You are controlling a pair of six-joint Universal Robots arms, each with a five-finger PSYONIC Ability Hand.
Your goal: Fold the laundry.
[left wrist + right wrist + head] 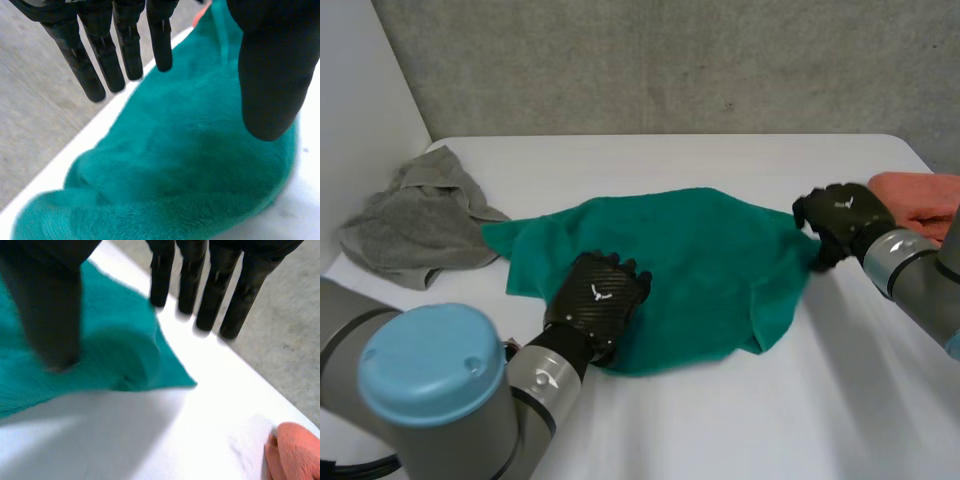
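A teal cloth [690, 265] lies spread and rumpled across the middle of the white table [720, 430]. My left hand [597, 303] hovers over its near left part; in the left wrist view the fingers [100, 60] are straight and the thumb [272, 70] stands apart above the cloth [190, 170], holding nothing. My right hand [840, 220] is at the cloth's right corner. The right wrist view has its fingers [210, 285] straight and its thumb [50, 300] above that corner [165, 375], with no cloth pinched.
A crumpled grey cloth [420, 220] lies at the table's left edge. A salmon-pink cloth [920, 200] sits at the far right, also beside my right hand [295, 450]. A grey wall runs behind the table.
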